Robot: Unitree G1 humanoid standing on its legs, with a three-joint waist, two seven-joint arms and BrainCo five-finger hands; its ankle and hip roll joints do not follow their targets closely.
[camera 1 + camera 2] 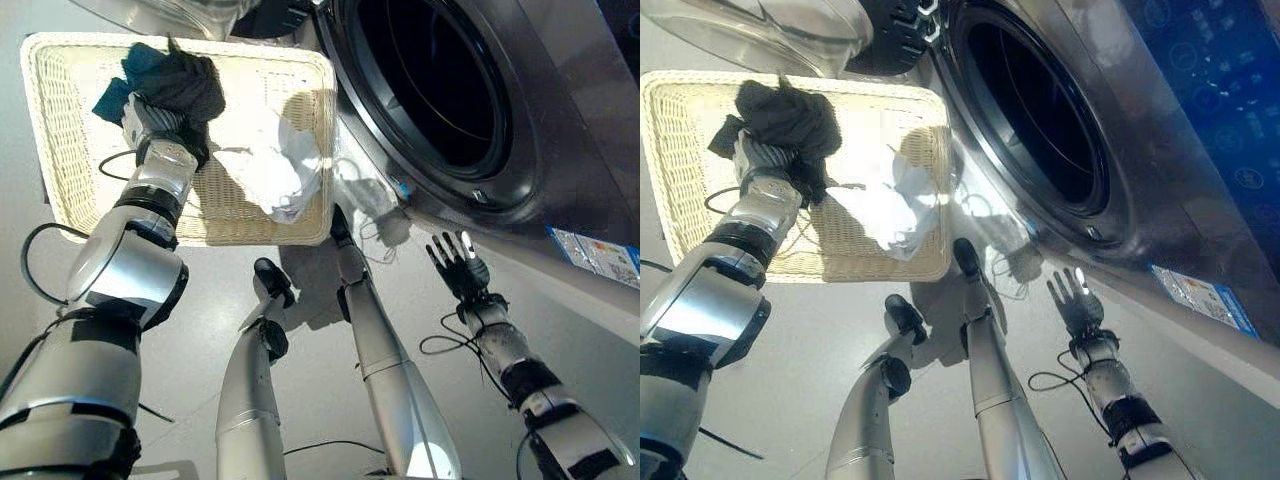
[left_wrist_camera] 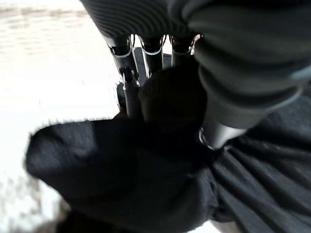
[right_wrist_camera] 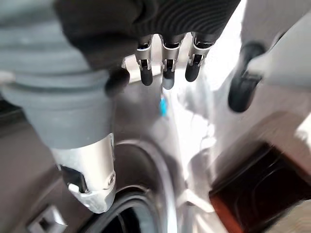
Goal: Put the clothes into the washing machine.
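Two silver-grey arms with black bands at the joints; the left hand (image 1: 150, 125) and right hand (image 1: 461, 268) have dark ribbed covers over back and wrist, and silver fingers (image 3: 166, 65) with dark tips

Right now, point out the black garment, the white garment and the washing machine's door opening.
black garment (image 1: 185, 82), left eye view, bunched top.
white garment (image 1: 275, 165), left eye view, crumpled middle.
washing machine's door opening (image 1: 440, 80), left eye view, dark drum interior.
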